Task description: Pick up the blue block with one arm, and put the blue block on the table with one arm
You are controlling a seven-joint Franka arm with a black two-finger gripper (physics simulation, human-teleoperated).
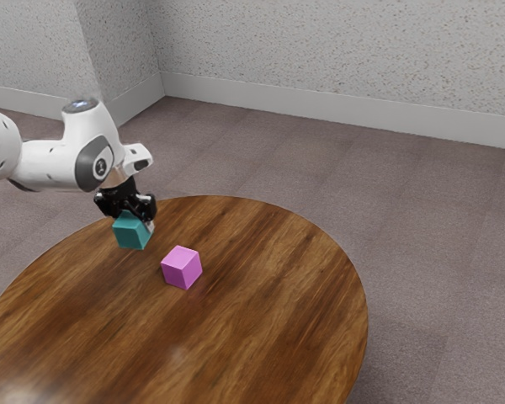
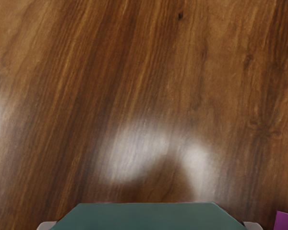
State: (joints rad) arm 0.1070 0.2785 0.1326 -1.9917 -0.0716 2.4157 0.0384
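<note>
The jaws (image 1: 135, 218), spread to the block's width, grip the teal block (image 1: 132, 231) by two sides; a pink cube (image 1: 181, 268) sits nearby on the round wooden table (image 1: 269, 311).

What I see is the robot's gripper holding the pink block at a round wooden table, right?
Not quite: the exterior view shows the gripper holding the blue-green block, while the pink block sits apart from it. The round wooden table is as you say.
</note>
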